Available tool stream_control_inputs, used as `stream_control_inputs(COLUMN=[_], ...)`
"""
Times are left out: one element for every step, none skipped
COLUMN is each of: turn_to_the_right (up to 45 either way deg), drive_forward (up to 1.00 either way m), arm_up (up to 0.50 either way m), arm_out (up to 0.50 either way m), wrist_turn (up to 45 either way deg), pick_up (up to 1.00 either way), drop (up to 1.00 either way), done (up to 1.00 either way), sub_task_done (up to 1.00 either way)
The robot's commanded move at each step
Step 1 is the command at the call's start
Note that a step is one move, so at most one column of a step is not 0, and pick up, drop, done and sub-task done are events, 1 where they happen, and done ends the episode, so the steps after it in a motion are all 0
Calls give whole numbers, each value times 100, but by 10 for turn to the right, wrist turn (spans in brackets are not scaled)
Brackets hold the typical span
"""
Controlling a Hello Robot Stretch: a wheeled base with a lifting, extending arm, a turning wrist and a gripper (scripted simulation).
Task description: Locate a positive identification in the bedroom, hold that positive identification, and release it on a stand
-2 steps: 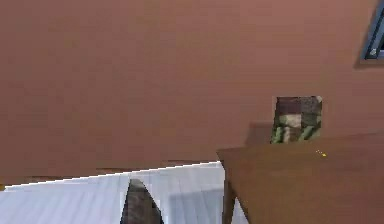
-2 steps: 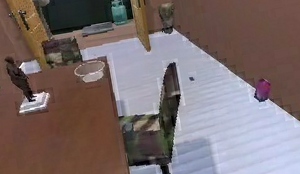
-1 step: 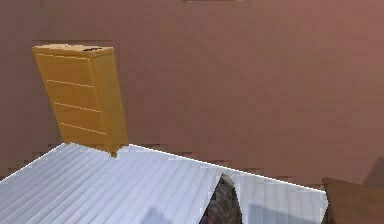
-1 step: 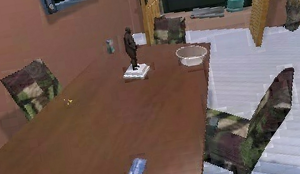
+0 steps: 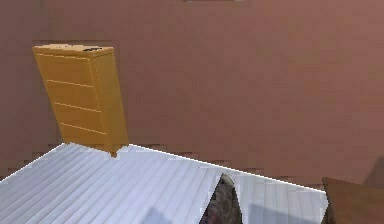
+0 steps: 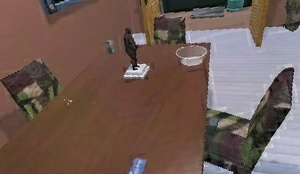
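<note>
Forward view's got a tall orange wooden dresser [image 5: 82,97] against the brown wall [image 5: 250,70]. Arm side view has a small flat blue card [image 6: 136,167], my guess for the identification, lying on the dark brown wooden surface [image 6: 84,126] close to its near edge, well apart from the dark statuette on a white base [image 6: 133,52], long axis slanting up toward the view's right. Can't tell the hand's state or which way the card lies from it, so I reckon lining up with that near edge comes first.

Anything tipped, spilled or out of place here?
Nothing stands out. On the table the statuette stands upright, the bowl sits right way up, and a small blue flat thing lies near the near edge. No spill shows.
</note>
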Motion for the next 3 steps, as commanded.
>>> stream_control_inputs(turn_to_the_right=[0, 0, 0], drive_forward=[0, 0, 0], arm_up=[34, 0, 0], arm_out=[0, 18, 0], wrist_turn=[0, 0, 450], pick_up=[0, 0, 0], drop=[0, 0, 0], done=[0, 0, 0], sub_task_done=[0, 0, 0])
